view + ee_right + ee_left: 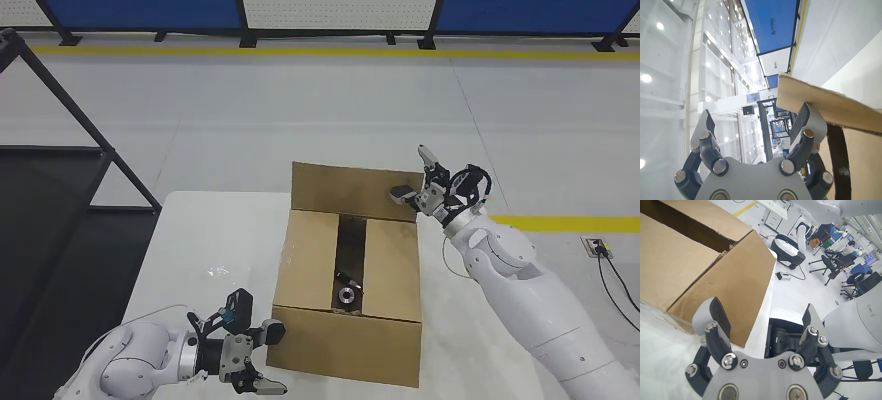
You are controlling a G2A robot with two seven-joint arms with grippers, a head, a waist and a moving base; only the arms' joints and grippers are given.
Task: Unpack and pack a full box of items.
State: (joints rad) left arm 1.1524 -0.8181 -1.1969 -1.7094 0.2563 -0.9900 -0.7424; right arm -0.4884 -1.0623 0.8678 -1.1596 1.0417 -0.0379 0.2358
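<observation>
Both agape: L tool [762, 306] by box [345, 345] corner, R tool [755, 109] against rear flap [829, 100]; item [348, 294] inside.

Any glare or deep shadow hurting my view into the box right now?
Top view: even light, but the gap between the box flaps is deep shadow, only a round metal item showing. Right wrist view: ceiling lamps glare behind the right gripper. Left wrist view: no glare, box opening equally dark.

Box [345, 290] plain brown cardboard, dark inside. Item [348, 294] in it black and silver. Table [190, 250] white. Jaws silver-grey, pads [720, 313] black, ribbed. Floor [300, 110] pale grey with yellow stripe [300, 50]. Panels [140, 14] blue.
</observation>
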